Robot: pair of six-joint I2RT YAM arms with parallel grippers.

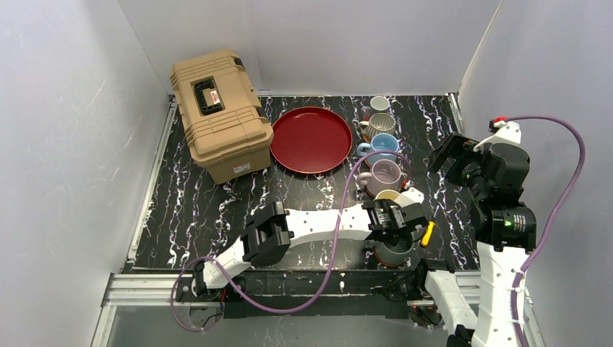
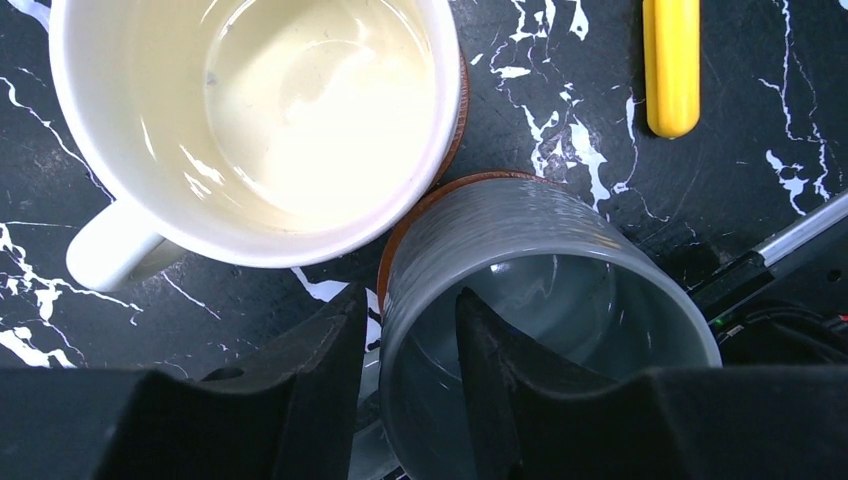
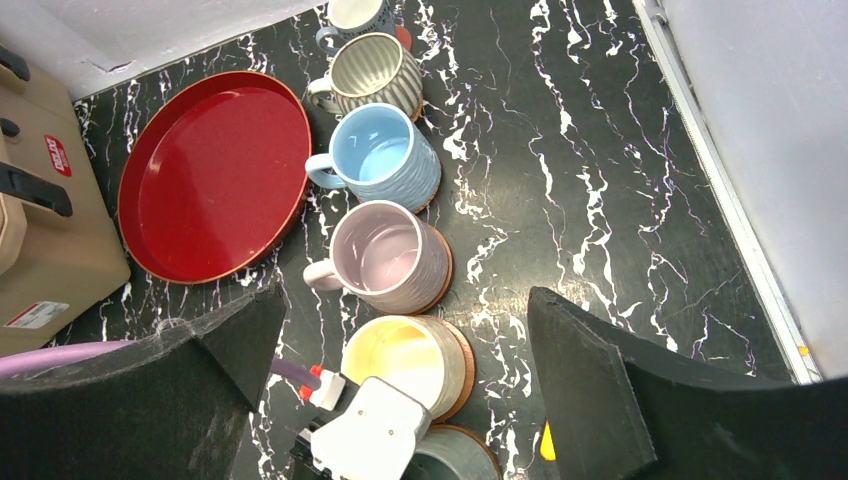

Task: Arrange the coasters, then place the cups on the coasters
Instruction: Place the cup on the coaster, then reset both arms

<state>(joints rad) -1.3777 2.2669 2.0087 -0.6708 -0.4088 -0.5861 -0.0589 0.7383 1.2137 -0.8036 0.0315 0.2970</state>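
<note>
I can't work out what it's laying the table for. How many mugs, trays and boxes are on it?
Mugs: 6 (white, ribbed grey, blue, lilac, yellow, grey-green)
Red tray: 1
Tan box: 1
Total: 8

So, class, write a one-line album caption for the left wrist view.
The left gripper straddles the wall of the grey-green mug, seated on a brown coaster beside the cream-yellow mug.
</note>
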